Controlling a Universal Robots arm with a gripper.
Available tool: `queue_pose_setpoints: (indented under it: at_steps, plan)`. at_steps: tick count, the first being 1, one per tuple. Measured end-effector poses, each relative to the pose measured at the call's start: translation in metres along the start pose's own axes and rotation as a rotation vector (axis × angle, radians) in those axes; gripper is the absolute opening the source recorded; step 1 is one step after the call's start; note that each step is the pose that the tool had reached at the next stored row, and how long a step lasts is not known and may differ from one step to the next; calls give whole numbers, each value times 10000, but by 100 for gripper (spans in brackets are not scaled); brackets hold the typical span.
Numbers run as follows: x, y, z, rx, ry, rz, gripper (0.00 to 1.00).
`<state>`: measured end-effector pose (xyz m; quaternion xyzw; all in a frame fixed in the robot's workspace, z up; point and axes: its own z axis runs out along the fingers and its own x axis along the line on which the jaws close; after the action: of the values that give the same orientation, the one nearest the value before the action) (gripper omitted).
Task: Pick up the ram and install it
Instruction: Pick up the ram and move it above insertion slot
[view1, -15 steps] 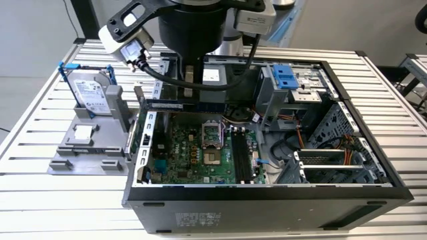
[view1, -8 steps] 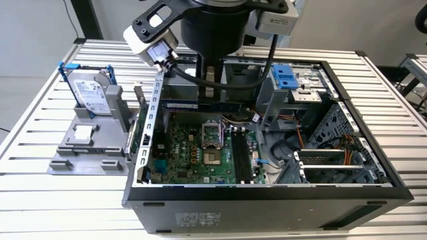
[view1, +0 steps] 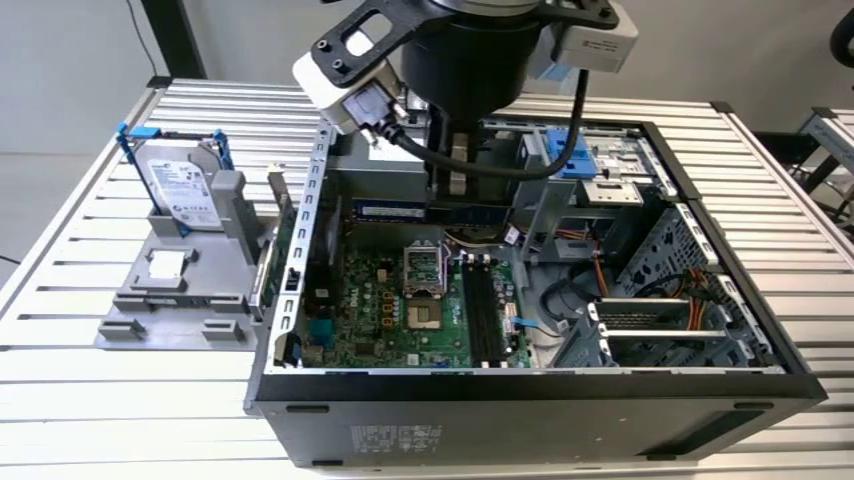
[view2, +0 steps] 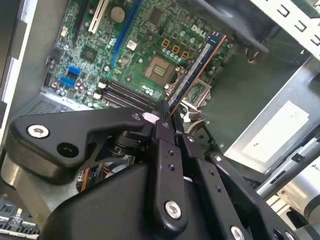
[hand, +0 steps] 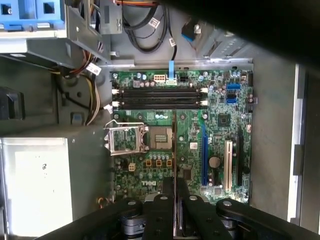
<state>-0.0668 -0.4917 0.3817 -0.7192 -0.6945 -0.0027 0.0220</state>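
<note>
The fingers (view2: 164, 145) are pressed together on one end of the ram (view2: 197, 67), pinching the board's flat faces. In the second wrist view the stick runs straight out from the fingertips, away from the wrist, and appears to hang in the air above the motherboard (hand: 220, 135) without touching it.

In the first wrist view the ram (hand: 174, 150) shows edge-on as a thin line over the board beside the processor socket (hand: 125, 137). The black memory slots (hand: 160, 97) lie beyond its far end and run squarely across its line. By my reading, the stick's long axis stands crosswise to the slots and not along them.

In the exterior view the ram (view1: 400, 211) lies across the far part of the open computer case (view1: 534, 385), running from the exterior view's left to its right. The memory slots (view1: 481, 310) run toward the case's near wall.

The ram carries a small white label, and its print is too small to make out. A hard drive (view1: 180, 185) with a silver label stands in a blue frame on the counter (view1: 134, 420), at the exterior view's left, well apart from the case.
</note>
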Motion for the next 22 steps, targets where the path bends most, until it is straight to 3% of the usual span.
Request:
queue_pose_setpoints:
  at_steps: [22]
  plan:
    - [110, 630, -14, 0, 0, 0, 0]
